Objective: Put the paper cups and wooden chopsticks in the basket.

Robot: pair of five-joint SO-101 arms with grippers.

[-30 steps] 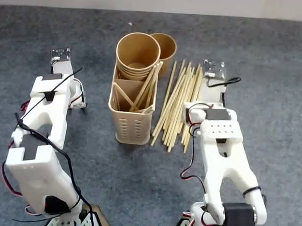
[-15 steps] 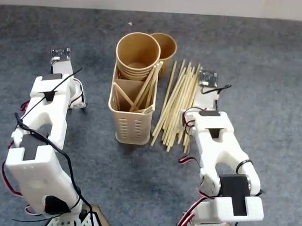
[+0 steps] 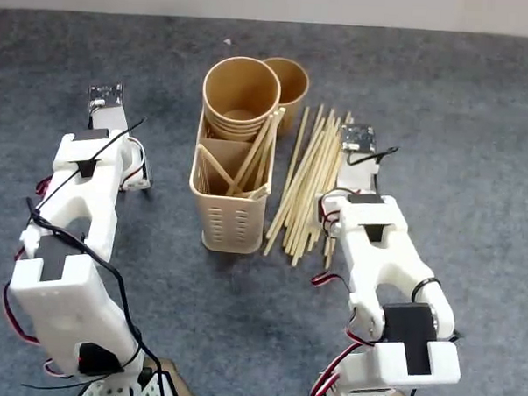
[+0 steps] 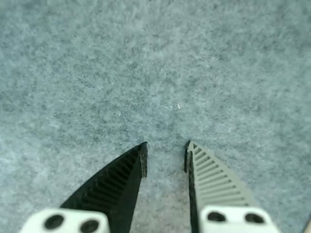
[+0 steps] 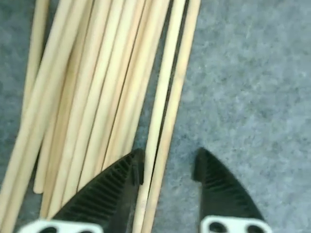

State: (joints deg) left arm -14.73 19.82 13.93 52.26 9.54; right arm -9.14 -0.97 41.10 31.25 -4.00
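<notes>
Lying fanned on the carpet (image 3: 478,120) beside the basket (image 3: 232,221), on the right arm's side, the loose wooden chopsticks (image 3: 310,187) look spread for easy single picks. The right gripper (image 5: 168,156) hangs over the bundle's outer edge, jaws partly apart, straddling the outermost stick or two and probably gripping nothing. The stacked paper cups (image 3: 241,92) fill the basket's far compartment, and one cup (image 3: 291,78) stands behind it toward the carpet's far edge. The left gripper (image 4: 165,151) is slightly parted and empty.

The white left arm (image 3: 75,198) extends forward, and the left gripper (image 4: 165,156) points down with its jaws slightly parted. The white right arm (image 3: 380,247) extends likewise, and the right gripper (image 5: 167,165) has its jaws parted.
</notes>
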